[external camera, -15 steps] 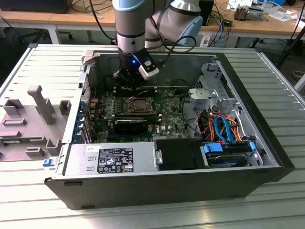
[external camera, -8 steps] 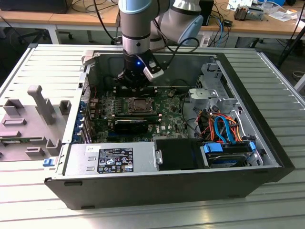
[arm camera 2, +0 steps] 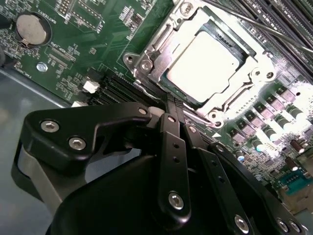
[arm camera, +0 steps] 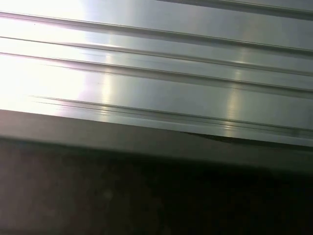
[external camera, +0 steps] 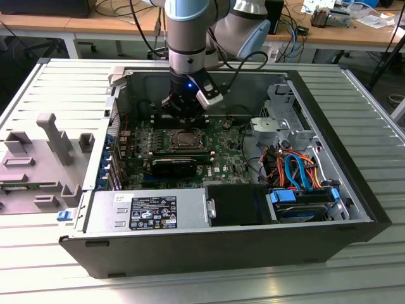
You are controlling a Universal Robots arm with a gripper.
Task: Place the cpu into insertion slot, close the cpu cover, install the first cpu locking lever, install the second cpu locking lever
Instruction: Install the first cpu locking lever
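The cpu (arm camera 2: 208, 63) lies flat in the insertion slot (arm camera 2: 142, 64), its pale metal top showing through the window of the cpu cover (arm camera 2: 257, 73), which lies down over it. In the exterior view the cpu (external camera: 187, 139) sits mid-board inside the open computer case. My gripper (arm camera 2: 173, 104) is shut with its black fingertips pressed together at the socket's edge. They are right by a thin wire locking lever (arm camera 2: 198, 117) that runs along that side. I cannot tell whether they touch it. The gripper (external camera: 183, 117) hangs just behind the socket in the exterior view.
A long black card (external camera: 174, 166) lies in front of the socket. Memory slots (arm camera 2: 274, 19) run beside it, and a coin battery (arm camera 2: 32, 28) sits on the board. The power supply (external camera: 152, 212) and the cabled drive cage (external camera: 297, 171) fill the case's front. The ribbed metal table (arm camera: 156, 73) surrounds the case.
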